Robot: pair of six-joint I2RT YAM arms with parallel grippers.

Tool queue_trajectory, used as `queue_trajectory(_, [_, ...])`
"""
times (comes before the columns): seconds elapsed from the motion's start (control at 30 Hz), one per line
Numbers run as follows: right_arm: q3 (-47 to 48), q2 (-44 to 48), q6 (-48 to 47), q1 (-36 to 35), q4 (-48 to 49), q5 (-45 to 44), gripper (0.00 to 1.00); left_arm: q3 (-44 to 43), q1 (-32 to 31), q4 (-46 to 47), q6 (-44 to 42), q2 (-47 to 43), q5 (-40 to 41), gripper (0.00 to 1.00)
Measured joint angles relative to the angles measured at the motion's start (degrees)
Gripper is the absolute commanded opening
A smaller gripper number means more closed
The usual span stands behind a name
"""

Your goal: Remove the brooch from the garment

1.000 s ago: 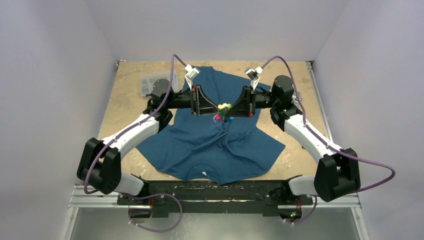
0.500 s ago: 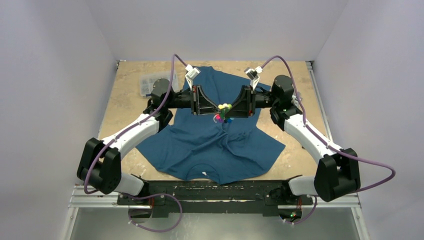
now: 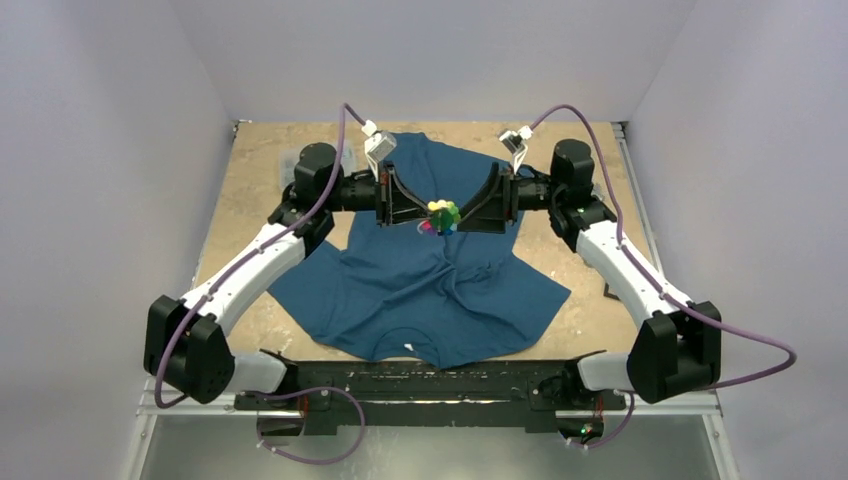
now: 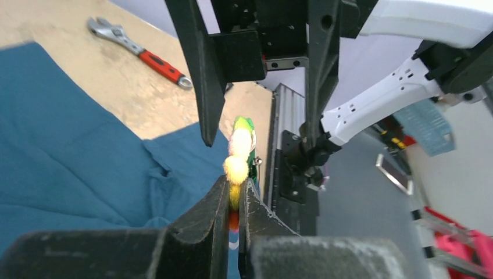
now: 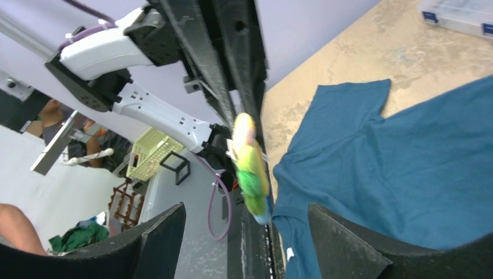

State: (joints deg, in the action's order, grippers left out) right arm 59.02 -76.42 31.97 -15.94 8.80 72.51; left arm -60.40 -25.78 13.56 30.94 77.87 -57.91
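The rainbow flower brooch (image 3: pixel 441 214) hangs above the middle of the teal garment (image 3: pixel 400 290), which lies spread on the table. My left gripper (image 3: pixel 428 215) reaches in from the left and is shut on it. In the left wrist view the yellow and green petals of the brooch (image 4: pixel 239 151) stick out past the left gripper (image 4: pixel 235 181). My right gripper (image 3: pixel 462 213) faces it from the right, open. In the right wrist view the brooch (image 5: pixel 250 168) sits ahead of the right gripper (image 5: pixel 247 209), touching neither finger. Folds of cloth run up toward the brooch; whether it still touches the fabric I cannot tell.
A red-handled wrench (image 4: pixel 148 55) lies on the bare wooden table (image 3: pixel 600 160) beyond the shirt's edge. A clear plastic box (image 5: pixel 459 14) stands near the table's far left corner. Walls close in the table on three sides.
The right gripper has opened and let go of the brooch, while the left gripper has shut on it. Both arms shifted slightly toward the far side, and the brooch moved a little.
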Motion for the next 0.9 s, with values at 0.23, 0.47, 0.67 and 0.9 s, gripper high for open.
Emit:
queue_trajectory(0.23, [5.25, 0.35, -6.45, 3.30, -12.48, -2.62, 0.83, -5.84, -1.20, -22.36, -35.93, -6.71, 2.73, 0.00])
queue_trajectory(0.47, [14.29, -0.68, -20.44, 3.80, -29.35, -4.26, 0.81, 2.08, -7.82, -38.66, -89.74, -23.50, 5.25, 0.00])
queue_trajectory(0.67, [24.41, -5.29, -37.11, -0.31, -46.12, -5.16, 0.74, 8.92, -8.68, -43.85, -123.67, -28.70, 5.22, 0.00])
queue_trajectory(0.9, [29.55, -10.56, -50.56, -8.98, -59.74, -5.66, 0.66, 13.03, -8.87, -49.40, -143.27, -31.26, 2.54, 0.00])
